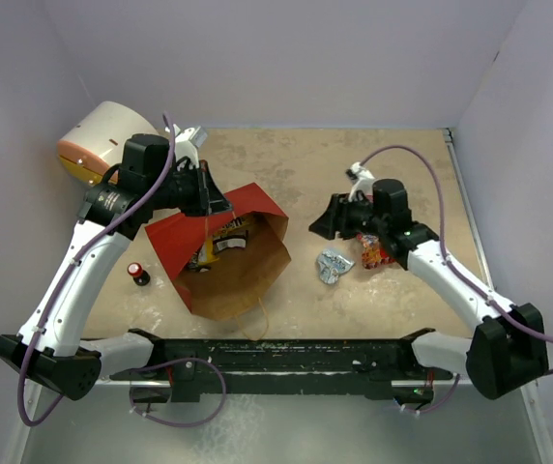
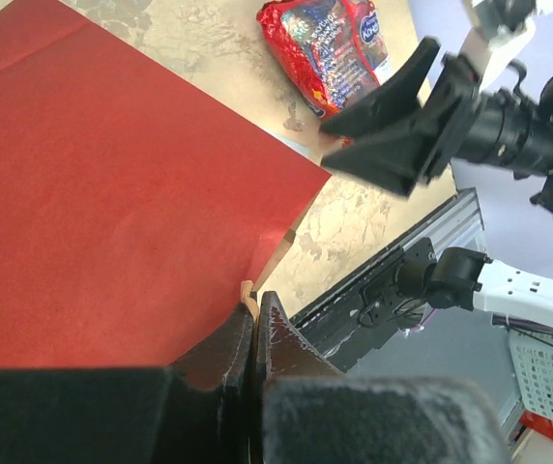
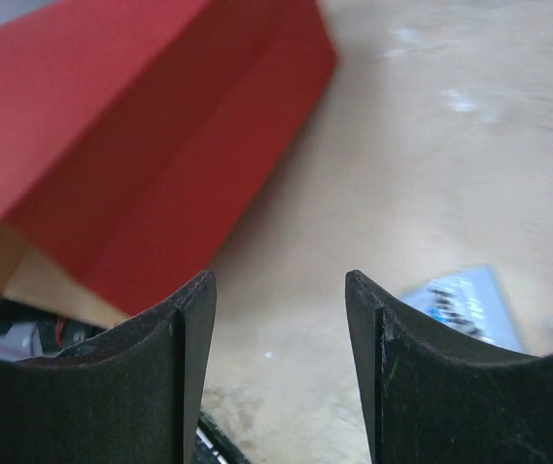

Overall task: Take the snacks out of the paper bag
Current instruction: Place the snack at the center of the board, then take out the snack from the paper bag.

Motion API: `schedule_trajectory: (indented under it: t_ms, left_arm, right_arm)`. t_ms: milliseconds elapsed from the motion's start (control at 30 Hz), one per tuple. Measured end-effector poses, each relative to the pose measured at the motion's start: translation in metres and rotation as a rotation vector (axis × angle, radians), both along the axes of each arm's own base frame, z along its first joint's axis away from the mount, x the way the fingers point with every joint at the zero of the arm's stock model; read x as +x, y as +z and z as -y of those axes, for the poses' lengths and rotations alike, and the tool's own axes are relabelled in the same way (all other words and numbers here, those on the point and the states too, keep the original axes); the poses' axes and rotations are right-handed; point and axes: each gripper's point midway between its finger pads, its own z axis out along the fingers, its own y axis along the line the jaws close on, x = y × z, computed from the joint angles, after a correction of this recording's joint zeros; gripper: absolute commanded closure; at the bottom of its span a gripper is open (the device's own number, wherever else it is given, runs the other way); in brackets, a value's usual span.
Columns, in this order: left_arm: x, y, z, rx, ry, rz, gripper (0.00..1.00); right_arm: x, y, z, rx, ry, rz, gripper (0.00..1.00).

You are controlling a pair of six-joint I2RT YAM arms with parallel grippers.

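Observation:
The paper bag (image 1: 220, 280) lies on its side, red outside and brown inside, its mouth facing the near right. Several snacks (image 1: 220, 242) show inside it, among them a yellow packet and dark wrappers. My left gripper (image 1: 215, 201) is shut on the bag's upper handle; in the left wrist view a tan bit of handle sits pinched at its tips (image 2: 255, 302) beside the red wall (image 2: 112, 193). My right gripper (image 1: 317, 224) hangs open and holds nothing (image 3: 278, 280), right of the bag (image 3: 141, 126). A silvery-blue wrapper (image 1: 334, 264) (image 3: 470, 304) and a red packet (image 1: 370, 251) (image 2: 330, 48) lie on the table.
A white drum with an orange end (image 1: 98, 143) lies at the back left. A small dark, red-capped object (image 1: 138, 274) stands left of the bag. Pale lavender walls close the table's sides and back, and a black rail (image 1: 286, 353) runs along the near edge.

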Motion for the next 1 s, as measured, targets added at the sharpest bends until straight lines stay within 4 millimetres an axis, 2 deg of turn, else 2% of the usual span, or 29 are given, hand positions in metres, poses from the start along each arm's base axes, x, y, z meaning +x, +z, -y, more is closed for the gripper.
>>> schedule_trajectory:
  t_ms: [100, 267, 400, 500, 767, 1000]
  left_arm:
    - [0.0, 0.0, 0.0, -0.001, 0.0, -0.001, 1.0]
    - [0.0, 0.0, 0.0, -0.002, 0.001, -0.001, 1.0]
    - [-0.001, 0.002, 0.0, -0.007, 0.005, -0.002, 1.0]
    - [-0.002, 0.003, 0.0, -0.01, 0.007, 0.002, 1.0]
    - [-0.004, 0.005, -0.001, -0.015, 0.013, 0.004, 1.0]
    - [-0.007, 0.008, -0.002, -0.021, 0.018, 0.002, 1.0]
  right_arm:
    - [-0.03, 0.006, -0.045, -0.007, 0.161, 0.037, 0.42]
    - [-0.098, 0.012, -0.117, -0.036, 0.411, 0.143, 0.41]
    - [-0.15, 0.032, -0.166, -0.028, 0.563, 0.41, 0.38]
    - [-0.177, 0.03, -0.187, -0.014, 0.674, 0.604, 0.37]
    - [-0.139, -0.024, -0.243, -0.209, 0.794, 0.888, 0.36]
    - [-0.122, -0.064, -0.287, -0.251, 0.873, 1.055, 0.38]
